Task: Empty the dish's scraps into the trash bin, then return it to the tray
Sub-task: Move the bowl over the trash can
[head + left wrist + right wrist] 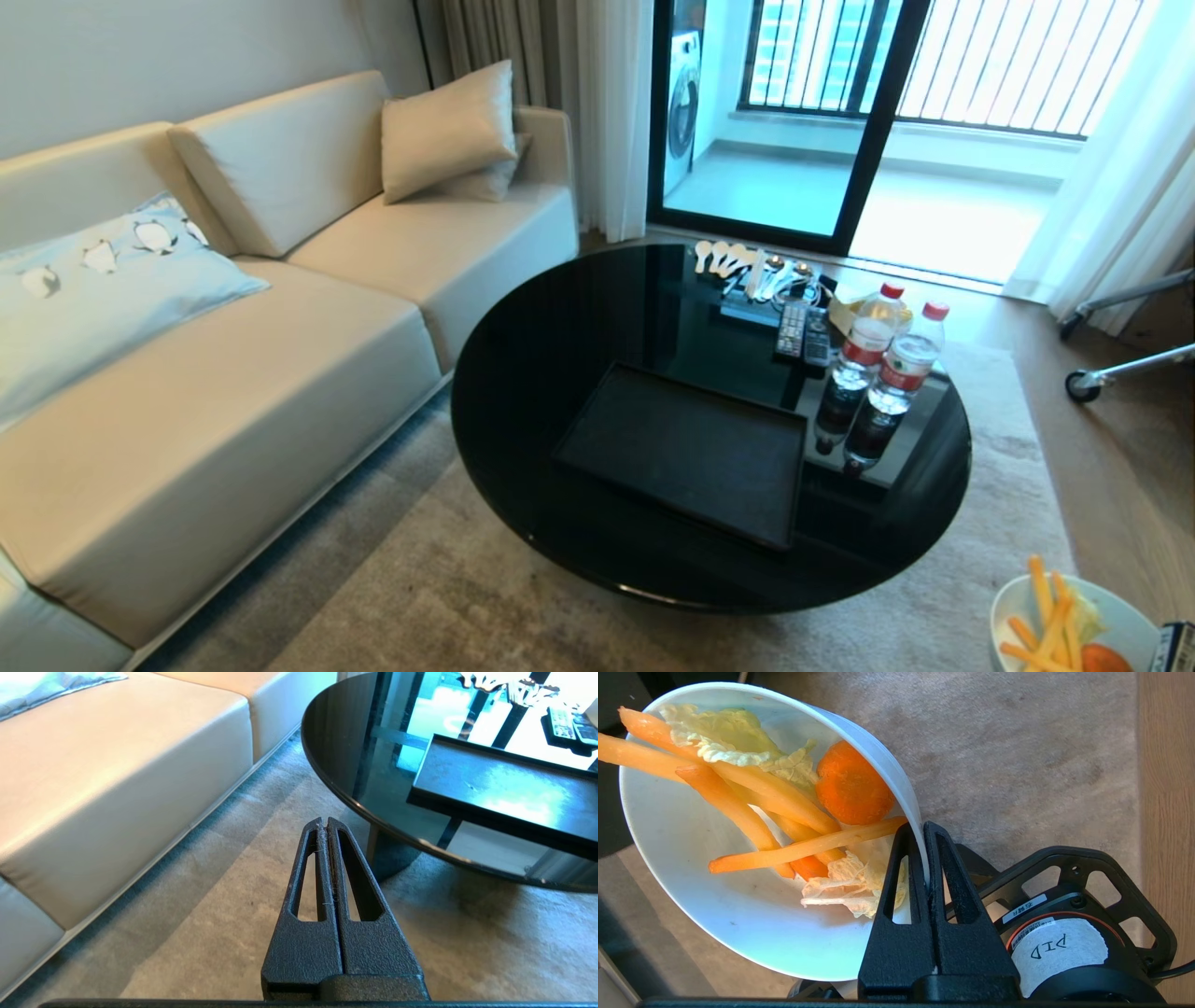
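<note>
The right gripper [923, 828] is clamped on the rim of the dish [738, 914], one finger inside the wall and one outside. The right wrist view shows the dish tilted above the carpet [1017, 742], with the scraps [784, 812] still inside: one round carrot slice, several orange strips and pale leafy pieces. The head view shows only part of this dish [1064, 625] at its lower right corner, beside the worktop [579, 345] and off it; the right gripper itself does not appear there.

The left gripper [323, 822] appears only in the left wrist view. Its fingers are pressed together and hold nothing. It hangs above the carpet between the sofa [117, 765] and the edge of the worktop.

The tray [686, 453] lies flat on the round black worktop with nothing on it. The left wrist view shows one corner and long edge of the tray [504, 793].

The head view shows the far side of the worktop: two water bottles [887, 369] with red caps standing just beside each other, two remote controls [803, 333] side by side, and a row of pale spoons [724, 257]. Three cushions are visible on the sofa. The trash bin is in none of the views.
</note>
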### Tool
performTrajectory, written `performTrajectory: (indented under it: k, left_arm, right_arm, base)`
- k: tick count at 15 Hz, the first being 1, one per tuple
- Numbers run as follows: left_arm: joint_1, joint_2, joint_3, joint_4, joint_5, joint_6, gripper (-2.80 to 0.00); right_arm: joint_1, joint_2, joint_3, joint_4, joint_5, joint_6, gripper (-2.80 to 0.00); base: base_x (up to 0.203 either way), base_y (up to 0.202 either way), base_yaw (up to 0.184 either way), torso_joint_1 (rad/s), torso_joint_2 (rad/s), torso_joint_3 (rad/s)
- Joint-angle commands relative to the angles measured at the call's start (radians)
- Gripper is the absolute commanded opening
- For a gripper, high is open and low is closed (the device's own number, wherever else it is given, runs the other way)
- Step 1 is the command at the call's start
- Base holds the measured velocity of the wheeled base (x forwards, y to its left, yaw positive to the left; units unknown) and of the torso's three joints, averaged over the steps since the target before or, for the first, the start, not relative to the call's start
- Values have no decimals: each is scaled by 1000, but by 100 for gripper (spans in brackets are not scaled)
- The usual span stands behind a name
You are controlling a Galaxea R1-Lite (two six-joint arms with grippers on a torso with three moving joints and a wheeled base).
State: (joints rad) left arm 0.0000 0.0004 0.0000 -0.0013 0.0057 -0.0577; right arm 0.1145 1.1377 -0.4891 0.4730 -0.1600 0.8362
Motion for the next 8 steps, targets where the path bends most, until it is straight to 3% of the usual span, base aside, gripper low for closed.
performTrajectory:
  k: [1, 6, 8]
  left_arm:
    - [0, 0, 0, 0, 0, -1, -280]
    - [0, 0, 0, 0, 0, 1, -280]
    - [0, 0, 0, 0, 0, 1, -280]
  right_arm:
    - [1, 2, 0, 3, -1, 4, -280]
    - [1, -6, 6, 3, -1, 4, -280]
    - [1, -7, 2, 3, -1, 4, -280]
  base:
    - [-186, 0, -4, 2, 2, 2]
    - [-184, 0, -2, 2, 3, 4]
    - [-53, 0, -2, -3, -1, 3]
